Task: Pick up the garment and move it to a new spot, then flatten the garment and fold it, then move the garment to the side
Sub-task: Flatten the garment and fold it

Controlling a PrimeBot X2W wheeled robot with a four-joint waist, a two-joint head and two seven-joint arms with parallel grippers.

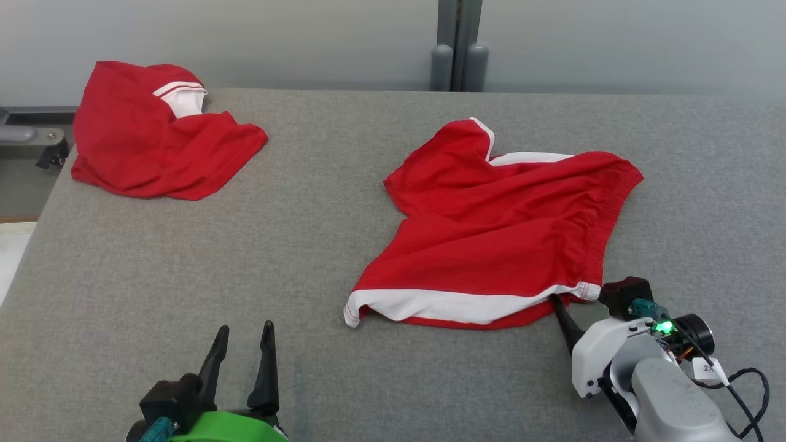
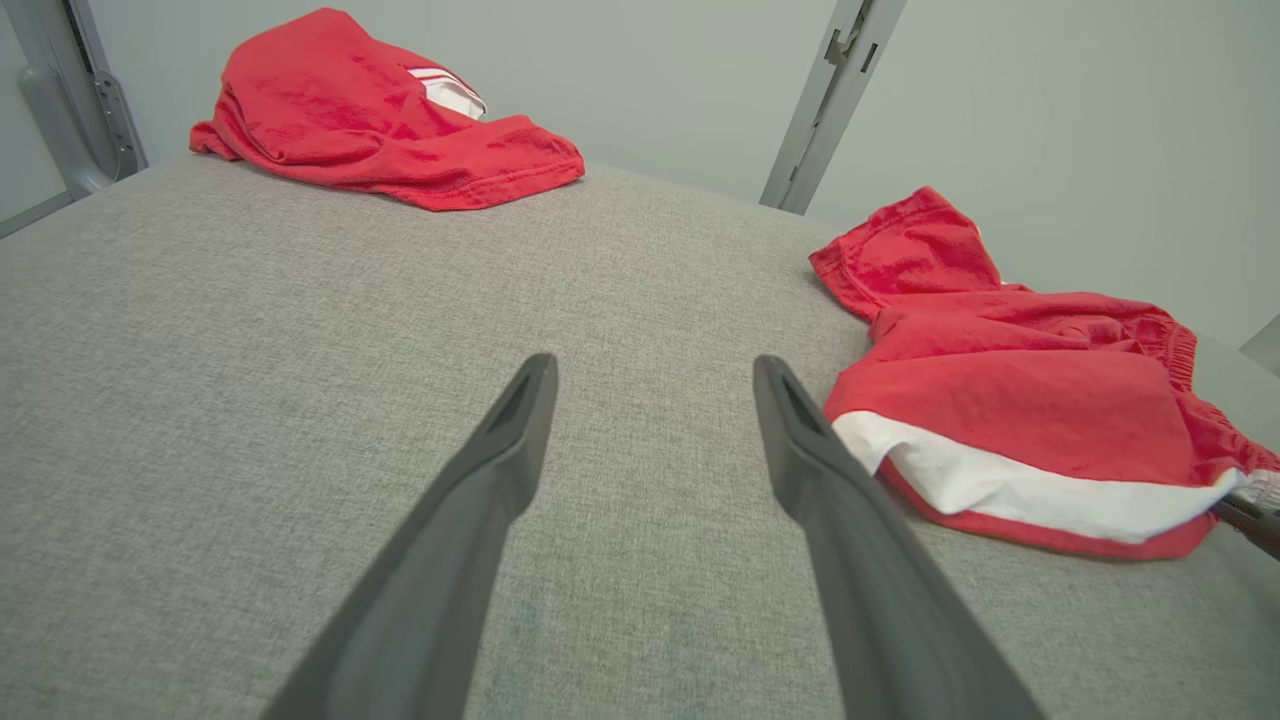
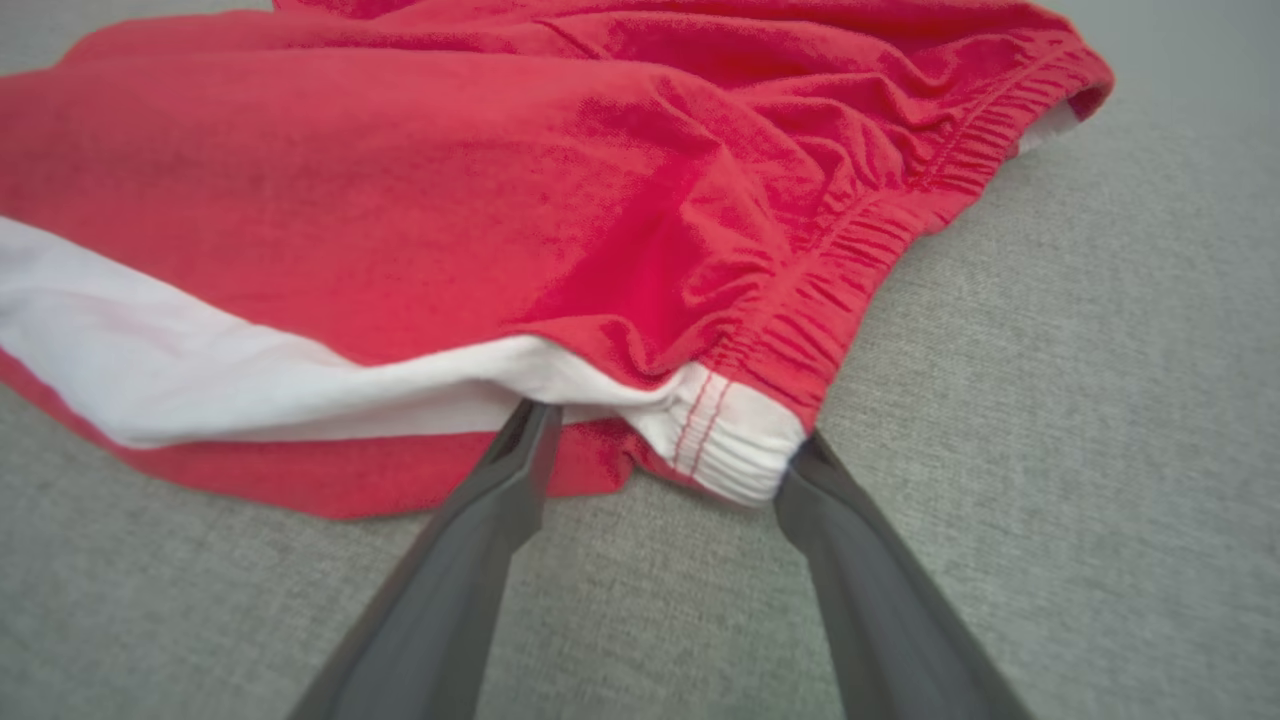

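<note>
- Red garment (image 1: 491, 227) lies rumpled right of centre on the grey table (image 1: 245, 245).
- Right gripper (image 3: 670, 428), fingers spread apart, straddles its near right waistband corner, with the arm reaching in from the near right.
- Left gripper (image 1: 245, 325), fingers also spread, sits near left, well apart from it.

- We saw red shorts (image 1: 491, 233) with a white band.
- We saw another red cloth (image 1: 141, 147) with white trim.
- We saw a grey table (image 1: 215, 258).

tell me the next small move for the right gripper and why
Probably close the right gripper: its jaws stand open, with the fingers straddling the white waistband corner of the red shorts, so closing should pinch that corner.
</note>
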